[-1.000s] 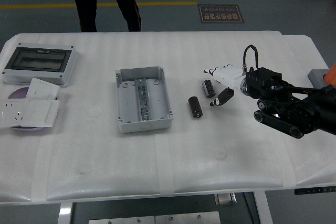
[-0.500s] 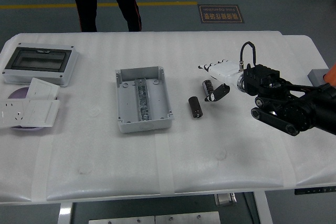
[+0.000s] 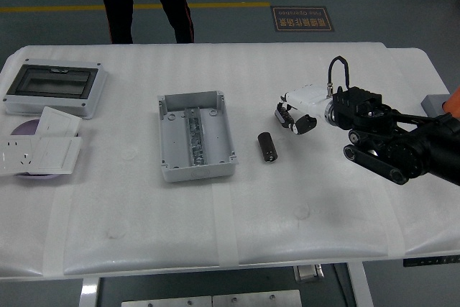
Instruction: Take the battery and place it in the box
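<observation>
A grey floor with a yellow line is seen behind a white table, at whose far side a person's legs are visible. The right arm is extended in from the right edge. An open grey box is placed near the table's middle, and a lidded enclosure with a dark window sits at far left, with white socket plates laid in front of it. The right hand is curled down over one battery, which is almost fully hidden by the fingers. A second dark battery lies free between box and hand.
</observation>
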Robot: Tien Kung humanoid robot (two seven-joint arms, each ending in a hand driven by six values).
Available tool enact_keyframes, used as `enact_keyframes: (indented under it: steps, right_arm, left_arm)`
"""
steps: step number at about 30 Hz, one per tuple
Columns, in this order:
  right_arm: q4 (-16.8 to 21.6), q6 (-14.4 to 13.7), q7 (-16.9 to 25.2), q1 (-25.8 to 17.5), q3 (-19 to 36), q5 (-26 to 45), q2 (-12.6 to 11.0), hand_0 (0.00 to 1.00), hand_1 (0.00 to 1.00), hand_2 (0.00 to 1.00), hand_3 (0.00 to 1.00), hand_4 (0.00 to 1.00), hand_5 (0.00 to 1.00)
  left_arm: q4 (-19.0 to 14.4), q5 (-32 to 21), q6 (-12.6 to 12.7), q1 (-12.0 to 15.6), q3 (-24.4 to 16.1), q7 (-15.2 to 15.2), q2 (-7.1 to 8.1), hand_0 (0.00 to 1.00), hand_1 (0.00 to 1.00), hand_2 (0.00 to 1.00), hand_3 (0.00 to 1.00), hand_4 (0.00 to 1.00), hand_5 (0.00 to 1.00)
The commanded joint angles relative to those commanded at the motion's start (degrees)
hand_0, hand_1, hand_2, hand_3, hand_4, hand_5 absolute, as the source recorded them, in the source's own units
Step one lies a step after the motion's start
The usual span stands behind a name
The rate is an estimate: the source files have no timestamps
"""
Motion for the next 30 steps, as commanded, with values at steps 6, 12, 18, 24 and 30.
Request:
enact_keyframes:
  steps: [6,12,18,24,30]
  right_arm:
    - [-0.02,0.91,0.02,-0.27,0.48,-0.58,0.07,0.876,0.706,0.671,0.765,0.314,0.08]
    - [0.37,0.57,-0.26,0.21,0.06,-0.15,-0.39,0.875,0.702,0.67,0.762,0.321,0.085]
    - [1.48,-0.7,-0.81,0.93,-1.19,1.2,-1.16,0.875,0.703,0.669,0.763,0.326,0.087]
    - [3.15,-0.91,-1.48,1.71,-2.6,2.77,-2.18,0.875,0.702,0.672,0.764,0.329,0.084]
    - [4.02,0.11,-1.68,1.84,-2.88,2.98,-2.48,0.882,0.713,0.757,0.819,0.453,0.133]
  left_arm:
    - [0.01,0.12,-0.48,0.04,-0.01,0.15,-0.03,0.551,0.652,0.586,0.557,0.446,0.45]
    - [0.02,0.99,-0.6,0.07,-0.57,0.34,0.08,0.551,0.653,0.579,0.553,0.446,0.45]
    - [0.03,1.12,-0.69,0.1,-0.7,0.47,0.05,0.551,0.653,0.579,0.555,0.447,0.451]
    - [0.03,1.49,-0.85,0.27,-1.05,0.75,0.1,0.551,0.653,0.578,0.555,0.446,0.451]
    - [-0.01,1.75,-1.0,0.47,-1.28,0.98,0.2,0.552,0.653,0.577,0.554,0.446,0.45]
